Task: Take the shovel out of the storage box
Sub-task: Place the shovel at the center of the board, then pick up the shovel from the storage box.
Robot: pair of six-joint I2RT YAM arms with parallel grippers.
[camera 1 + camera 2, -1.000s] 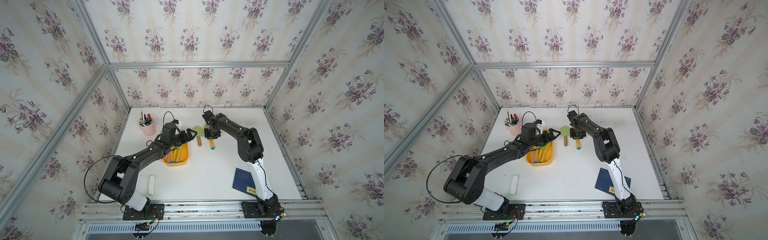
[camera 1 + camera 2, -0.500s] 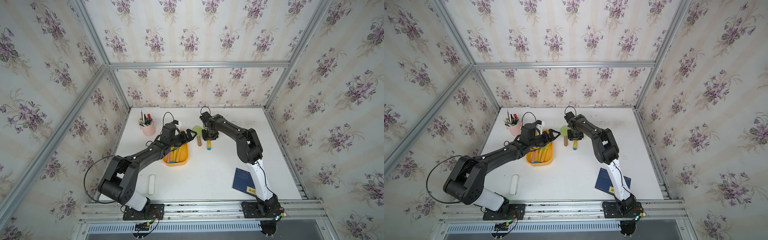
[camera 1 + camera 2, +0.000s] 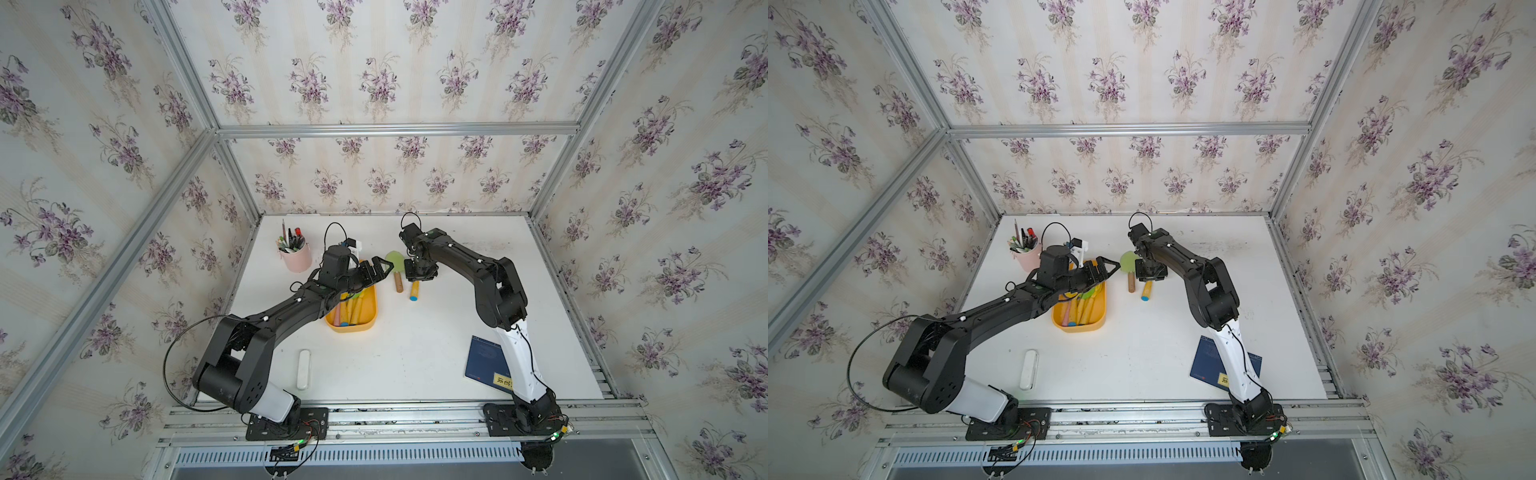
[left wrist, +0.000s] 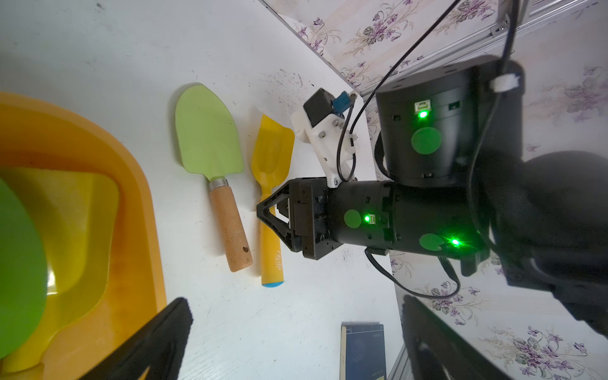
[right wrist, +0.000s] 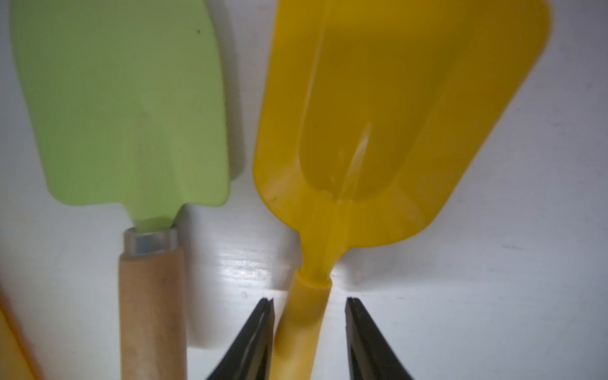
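A: Yellow shovel (image 4: 271,154) location?
B: On worktop (image 3: 415,353) beside green shovel (image 4: 207,131), outside storage box (image 3: 353,329).
A: Right gripper (image 5: 309,301)?
B: Narrowly open astride its handle, not clamped. Left gripper (image 3: 379,268) wide, at box's far end.

green shovel (image 4: 214,177), yellow shovel (image 4: 272,158): two out; storage box (image 3: 351,329): one

White table (image 3: 415,353) carrying six things. Storage box (image 3: 351,328) sitting at 9 o'clock. Pink pen cup (image 3: 297,259) standing at 10. Green shovel (image 3: 394,262) and yellow shovel (image 3: 414,291) lying side by side at 12. Blue booklet (image 3: 484,359) lying at 4. White bar (image 3: 304,369) lying at 8.
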